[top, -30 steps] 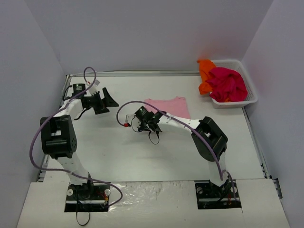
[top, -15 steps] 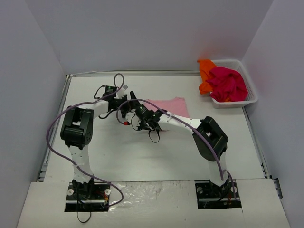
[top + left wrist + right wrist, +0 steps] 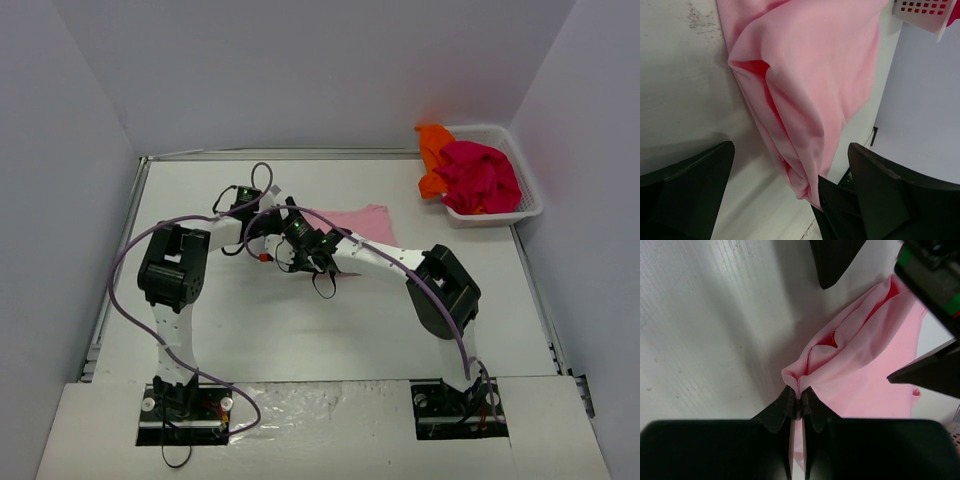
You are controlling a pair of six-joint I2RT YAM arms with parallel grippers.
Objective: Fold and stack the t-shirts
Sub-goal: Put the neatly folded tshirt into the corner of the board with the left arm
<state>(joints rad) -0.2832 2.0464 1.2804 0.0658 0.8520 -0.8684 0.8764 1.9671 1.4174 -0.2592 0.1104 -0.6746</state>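
1. Nearest my bases the white tabletop (image 3: 300, 320) lies open, and all the work sits beyond it, toward the middle.
2. My right jaws are pressed together, fingertips (image 3: 785, 407) pinching a small bunched pleat at the near-left corner of the light pink t-shirt (image 3: 865, 365).
3. Just beside them, slightly farther and to the left, my left jaws stand spread wide and hold nothing. The shirt's folded left edge (image 3: 810, 65) runs between the two fingers (image 3: 690, 172). I cannot tell whether they touch the cloth.
4. From both sets of jaws the pink t-shirt (image 3: 358, 222) stretches away to the far right. Its long axis slants from my right pinch toward the back corner. The coming grip looks to be the left's, since that arm is nearer the free edge and already straddles it. It would close a little farther along the hem than the right's hold.
5. Farthest off, well apart at the right rear, the white mesh basket (image 3: 528, 205) holds the magenta-red t-shirt (image 3: 480, 175) and the orange t-shirt (image 3: 432, 150), both crumpled and unfolded.
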